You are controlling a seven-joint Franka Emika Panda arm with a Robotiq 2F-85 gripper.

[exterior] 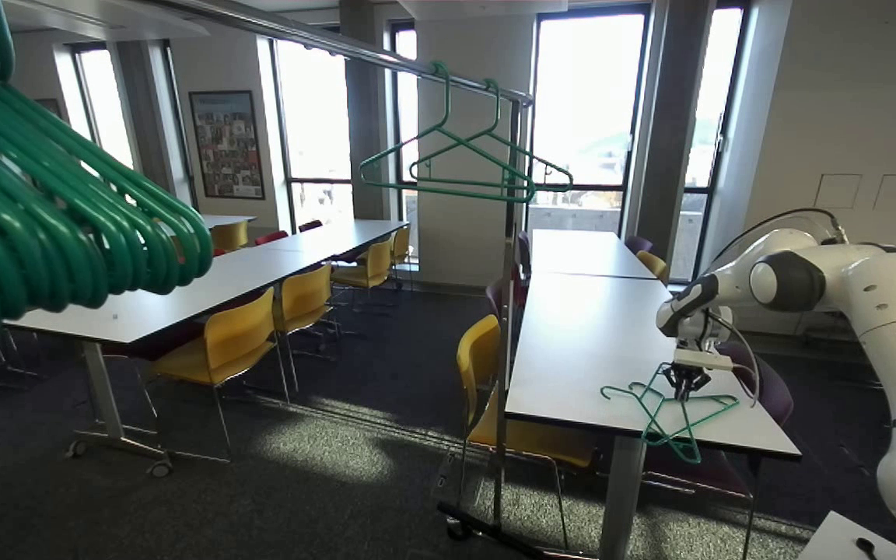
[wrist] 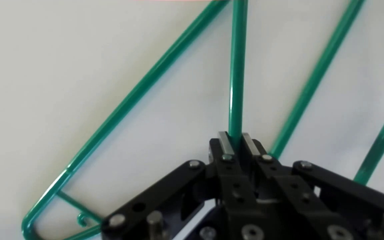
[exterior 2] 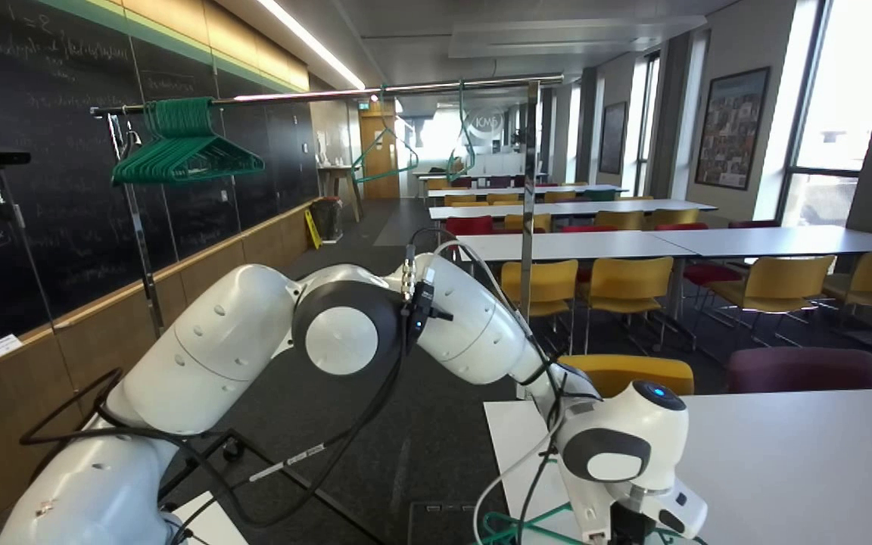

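My gripper [wrist: 236, 141] is shut on a thin bar of a green plastic hanger [wrist: 237, 73], which runs straight up from between its fingertips in the wrist view. More green bars lie around it, one slanting off to the left [wrist: 128, 103] and one just right of the jaws [wrist: 315, 80]. In an exterior view the gripper [exterior: 684, 386] points down over the near end of a white table [exterior: 588, 350], where overlapping green hangers stick out past the edge. How many hangers lie there I cannot tell. The picture's lower edge cuts off the gripper's fingers in an exterior view [exterior 2: 629, 526].
A metal clothes rail [exterior 2: 315, 95] stands beyond the table, with a dense bundle of green hangers [exterior 2: 186, 151] and two spaced hangers [exterior: 448, 190] on it. Its upright post [exterior: 504, 373] is beside the table. Yellow [exterior: 481, 350] and purple chairs [exterior: 771, 385] flank the table.
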